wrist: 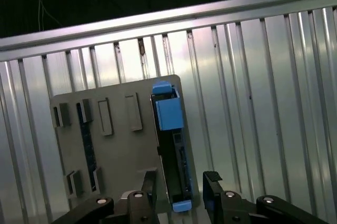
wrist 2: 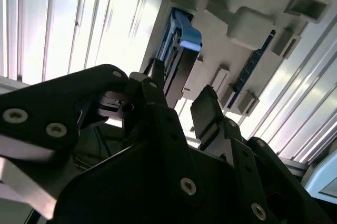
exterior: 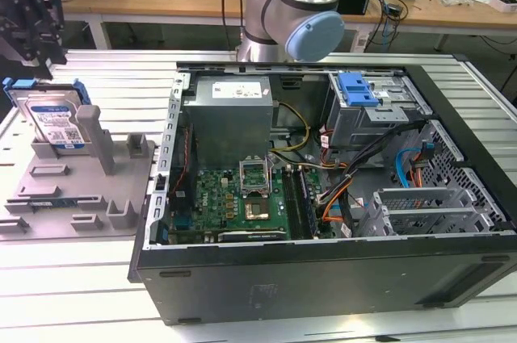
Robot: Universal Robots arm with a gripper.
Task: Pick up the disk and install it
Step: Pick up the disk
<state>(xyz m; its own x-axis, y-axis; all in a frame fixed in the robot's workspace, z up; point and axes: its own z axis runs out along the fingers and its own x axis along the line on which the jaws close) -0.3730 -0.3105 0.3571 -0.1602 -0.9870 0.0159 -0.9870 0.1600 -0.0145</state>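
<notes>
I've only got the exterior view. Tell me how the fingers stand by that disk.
Observer: Open. In both wrist views the gripper shows a clear gap between its fingers, with nothing held.
Operator: Give me the line-up with the disk.
Observer: In the first wrist view the disk stands on edge in the gray holder, and its near end shows in the gap between the two fingers.

Silver blue-framed disk (exterior: 55, 119), propped upright
</notes>
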